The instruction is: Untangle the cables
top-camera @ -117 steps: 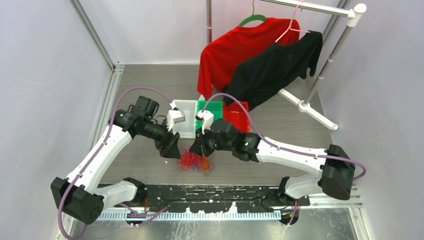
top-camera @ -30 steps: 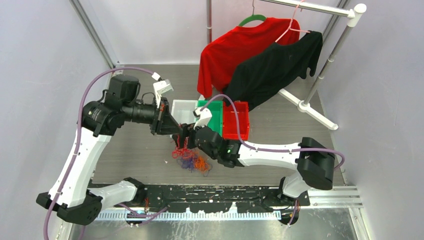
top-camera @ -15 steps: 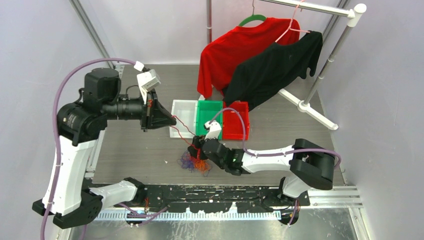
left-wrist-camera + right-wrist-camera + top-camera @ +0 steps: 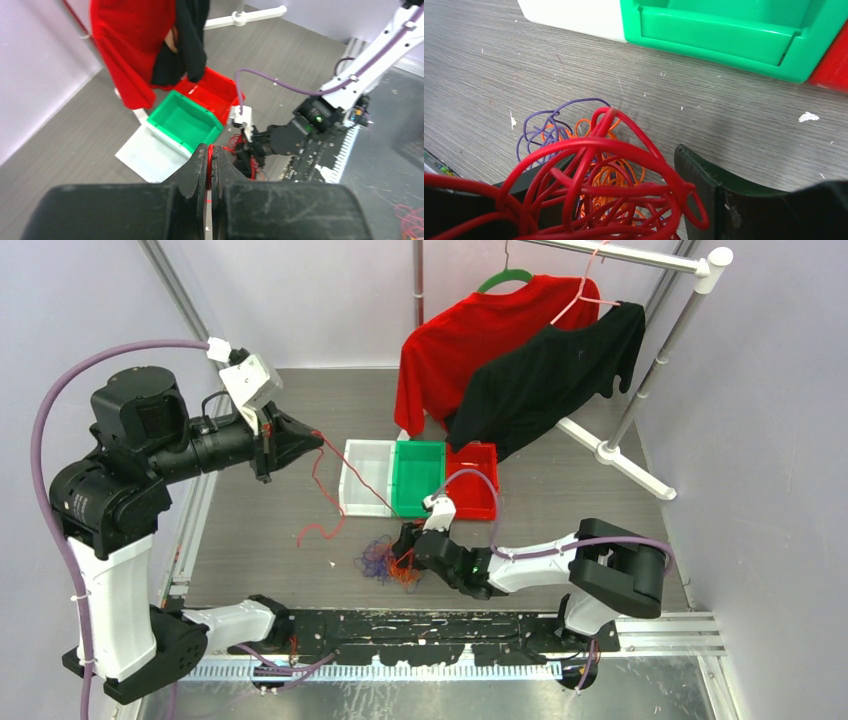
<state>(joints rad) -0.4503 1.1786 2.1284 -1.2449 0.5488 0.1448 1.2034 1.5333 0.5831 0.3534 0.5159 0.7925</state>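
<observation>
Two-arm split: one arm seems to anchor the tangle while the other draws a single strand out of it.
Cables: the red, orange and purple cables lie bunched on the table close to its near edge, about midway along, just in front of the bins.
Left gripper: the left gripper is raised high over the left side, toward the far-left corner. Its jaws are pressed together on one red cable. The height probably gives that strand room to slide out of the knot.
Red cable: it slants down from the pinch to the tangle, with a loose end hanging toward the table beside it.
Right gripper: the right gripper sits low on the tangle, jaws closed partway around a wad of red loops. Orange and purple strands lie loose beneath. This hold likely stops the pile from being dragged along.
Bins: the white bin, green bin and red bin stand side by side mid-table, perhaps one per colour.
</observation>
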